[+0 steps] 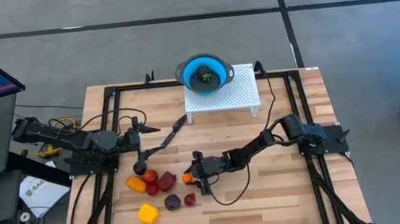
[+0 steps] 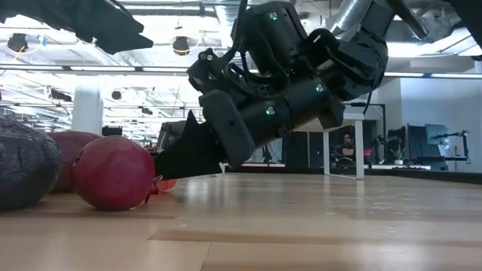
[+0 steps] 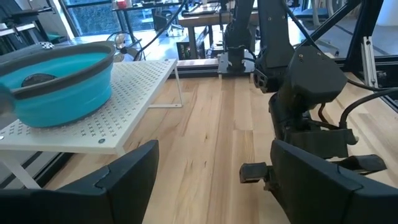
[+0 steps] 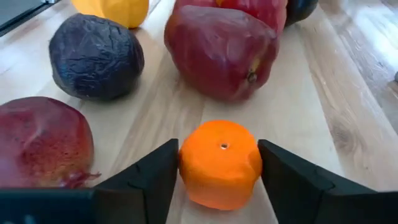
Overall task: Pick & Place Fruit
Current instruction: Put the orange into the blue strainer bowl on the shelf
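Several small toy fruits lie near the table's near-left part: orange-red (image 1: 135, 183), red (image 1: 166, 180), dark purple (image 1: 171, 201), small red (image 1: 190, 199) and blocky yellow (image 1: 147, 214). My right gripper (image 1: 193, 174) lies low at the cluster's right edge, shut on a small orange fruit (image 4: 221, 163). A red fruit (image 4: 221, 50), a dark purple one (image 4: 96, 56) and another red one (image 4: 40, 143) lie just beyond it. My left gripper (image 1: 137, 128) hovers open at the table's left, and in its wrist view its fingers (image 3: 214, 149) hold nothing. My right gripper pinches the small orange fruit between its two fingers, one finger (image 4: 155, 180) on each of its sides (image 4: 189, 165). The fingers come nearly level from the table's right side. The fruit's underside rests on the table, its dimple facing up.
A blue bowl (image 1: 204, 73) with a dark green item inside stands on a white perforated stand (image 1: 238, 94) at the table's far middle. A slim black knife (image 1: 162, 140) lies between the left gripper and the fruit. Bare wood lies at the table's right and near-right.
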Action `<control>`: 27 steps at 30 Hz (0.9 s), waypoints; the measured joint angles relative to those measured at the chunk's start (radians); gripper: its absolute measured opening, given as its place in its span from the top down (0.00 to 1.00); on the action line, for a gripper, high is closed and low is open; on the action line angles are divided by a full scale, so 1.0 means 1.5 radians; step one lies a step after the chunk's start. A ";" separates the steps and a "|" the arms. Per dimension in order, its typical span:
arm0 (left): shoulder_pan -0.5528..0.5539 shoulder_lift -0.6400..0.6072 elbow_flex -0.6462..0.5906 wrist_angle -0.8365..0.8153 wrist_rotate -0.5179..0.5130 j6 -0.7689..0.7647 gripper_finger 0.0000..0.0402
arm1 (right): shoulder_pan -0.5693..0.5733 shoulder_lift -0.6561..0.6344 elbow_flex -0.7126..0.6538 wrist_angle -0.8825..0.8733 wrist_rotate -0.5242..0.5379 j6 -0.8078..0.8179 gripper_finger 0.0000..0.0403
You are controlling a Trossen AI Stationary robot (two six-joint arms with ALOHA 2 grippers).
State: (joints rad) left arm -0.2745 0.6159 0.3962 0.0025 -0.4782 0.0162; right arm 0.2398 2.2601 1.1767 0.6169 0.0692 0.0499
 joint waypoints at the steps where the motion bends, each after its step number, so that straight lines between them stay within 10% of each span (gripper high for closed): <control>1: 0.000 0.000 0.000 0.000 0.000 0.000 0.25 | 0.000 0.000 0.000 -0.001 0.000 0.000 0.51; 10: 0.000 0.000 0.000 0.000 0.000 -0.012 0.25 | -0.003 -0.033 -0.001 -0.063 0.006 0.025 0.64; 27: 0.000 0.148 0.000 0.074 0.000 -0.023 0.25 | -0.110 -0.468 -0.027 -0.258 0.227 -0.051 0.60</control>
State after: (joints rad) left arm -0.2745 0.8373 0.3965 0.1138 -0.4782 -0.0187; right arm 0.0752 1.5575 1.1358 0.2305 0.4094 -0.0268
